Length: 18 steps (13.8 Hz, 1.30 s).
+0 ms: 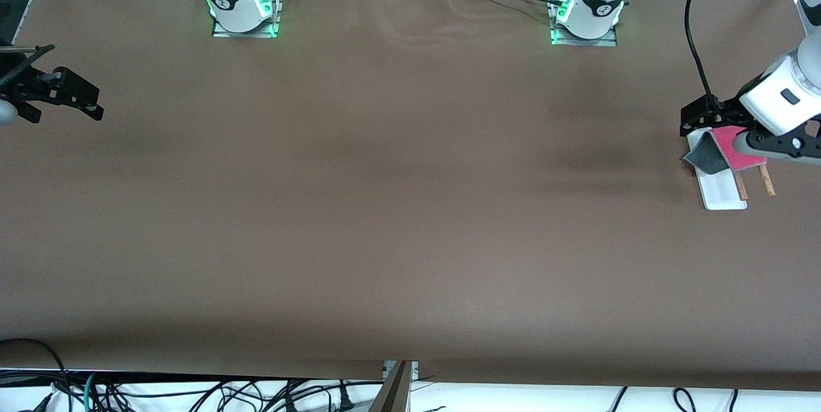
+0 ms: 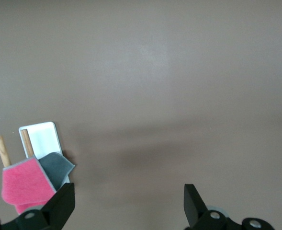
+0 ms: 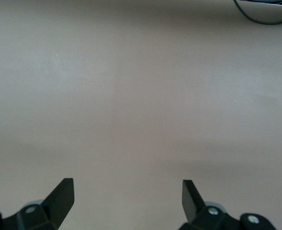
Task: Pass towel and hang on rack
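Observation:
The pink-red towel [image 1: 737, 147] is draped over the rack's two brown rods [image 1: 766, 181], and a grey corner of it [image 1: 705, 156] is folded up over the rack's white base [image 1: 725, 197]. The rack stands at the left arm's end of the table. My left gripper [image 1: 705, 120] hovers open just beside the towel, with nothing between its fingers. The left wrist view shows the towel [image 2: 26, 187] and the rack base [image 2: 40, 136] next to one fingertip [image 2: 62, 201], and bare table under the gripper [image 2: 128, 203]. My right gripper [image 1: 64, 111] waits open and empty at the other end [image 3: 128, 199].
Both arm bases [image 1: 244, 11] [image 1: 587, 17] stand along the table edge farthest from the front camera. A black cable [image 1: 693, 33] hangs down to the left wrist. Loose cables [image 1: 192, 393] lie below the table's near edge. Brown tabletop [image 1: 410, 194] spans between the grippers.

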Each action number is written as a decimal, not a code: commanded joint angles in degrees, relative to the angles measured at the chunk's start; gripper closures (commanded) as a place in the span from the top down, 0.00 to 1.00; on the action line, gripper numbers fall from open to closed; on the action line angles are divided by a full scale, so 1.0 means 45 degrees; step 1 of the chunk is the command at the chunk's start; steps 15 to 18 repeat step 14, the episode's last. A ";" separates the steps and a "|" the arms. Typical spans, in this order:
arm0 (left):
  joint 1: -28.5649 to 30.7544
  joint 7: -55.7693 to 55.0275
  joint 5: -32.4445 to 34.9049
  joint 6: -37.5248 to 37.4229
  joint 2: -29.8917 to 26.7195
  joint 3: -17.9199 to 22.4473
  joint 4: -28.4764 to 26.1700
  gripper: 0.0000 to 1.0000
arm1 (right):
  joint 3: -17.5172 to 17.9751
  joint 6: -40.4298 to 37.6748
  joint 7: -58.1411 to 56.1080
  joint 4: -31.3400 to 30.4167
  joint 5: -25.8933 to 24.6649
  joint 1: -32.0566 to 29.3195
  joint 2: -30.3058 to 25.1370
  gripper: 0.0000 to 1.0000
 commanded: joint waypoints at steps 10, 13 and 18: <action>-0.0656 -0.0256 0.0016 -0.1246 0.0074 0.0362 0.0809 1.00 | 0.0122 -0.0013 -0.0138 0.0124 -0.0176 -0.0112 -0.0013 1.00; -0.0655 -0.0217 0.0036 -0.1187 0.0015 0.0362 0.0672 1.00 | 0.0122 -0.0013 -0.0138 0.0124 -0.0176 -0.0112 -0.0013 1.00; -0.0655 -0.0216 0.0036 -0.1187 -0.0004 0.0362 0.0672 1.00 | 0.0122 -0.0013 -0.0138 0.0124 -0.0176 -0.0112 -0.0013 1.00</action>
